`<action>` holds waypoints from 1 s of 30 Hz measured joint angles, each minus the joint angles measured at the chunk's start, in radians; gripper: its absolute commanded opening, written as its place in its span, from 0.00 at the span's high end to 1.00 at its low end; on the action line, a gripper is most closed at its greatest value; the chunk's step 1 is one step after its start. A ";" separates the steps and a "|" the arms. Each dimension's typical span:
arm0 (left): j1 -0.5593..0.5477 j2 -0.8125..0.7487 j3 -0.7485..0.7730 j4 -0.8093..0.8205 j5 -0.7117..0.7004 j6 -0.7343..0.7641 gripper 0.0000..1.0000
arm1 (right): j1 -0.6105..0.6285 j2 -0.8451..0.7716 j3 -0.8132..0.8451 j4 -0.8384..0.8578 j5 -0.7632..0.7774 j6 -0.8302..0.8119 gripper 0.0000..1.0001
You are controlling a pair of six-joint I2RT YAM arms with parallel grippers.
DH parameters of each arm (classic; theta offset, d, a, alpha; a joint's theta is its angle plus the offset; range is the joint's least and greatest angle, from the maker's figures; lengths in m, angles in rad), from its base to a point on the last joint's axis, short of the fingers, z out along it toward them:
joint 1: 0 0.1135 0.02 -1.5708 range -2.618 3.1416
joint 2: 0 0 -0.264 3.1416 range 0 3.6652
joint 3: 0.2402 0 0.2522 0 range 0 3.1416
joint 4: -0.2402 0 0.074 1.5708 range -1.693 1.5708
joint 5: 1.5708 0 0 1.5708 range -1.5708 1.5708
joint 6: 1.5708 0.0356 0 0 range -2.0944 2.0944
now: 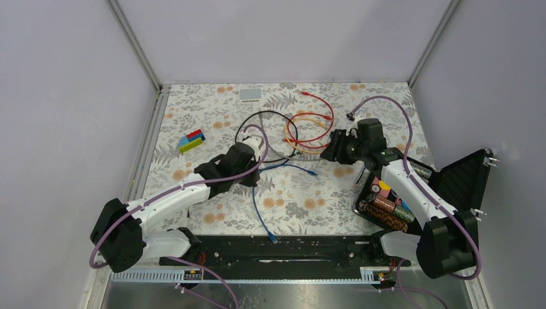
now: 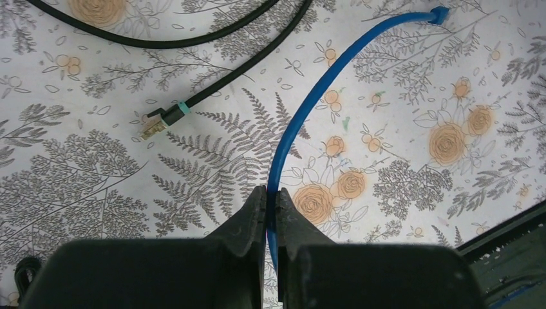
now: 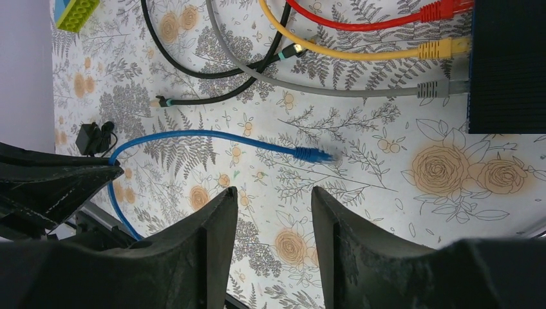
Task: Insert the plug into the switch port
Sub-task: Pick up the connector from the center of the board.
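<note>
left gripper (image 2: 270, 193) was clamped together on thin blue cable (image 2: 302, 109), well back from its end | blue plug (image 3: 312, 154) lay on floral worktop (image 3: 386, 225), just ahead of right gripper (image 3: 273, 193), fingers apart, holding nothing | flat black switch box (image 3: 508, 64) sat far-right of plug, not touching | red cable (image 3: 360, 26), yellow cable (image 3: 360, 56), grey cable (image 3: 360, 93) were plugged in
</note>
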 measured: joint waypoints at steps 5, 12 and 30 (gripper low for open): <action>0.000 0.000 0.000 0.000 -0.036 -0.005 0.94 | 0.000 0.010 0.000 0.000 0.013 -0.013 0.46; 0.000 0.000 -0.068 -0.007 -0.067 -0.059 0.53 | 0.001 0.061 -0.030 0.006 0.014 -0.015 0.48; -0.066 0.396 0.323 0.160 0.242 0.542 0.57 | 0.005 -0.070 -0.116 -0.011 0.120 0.035 0.47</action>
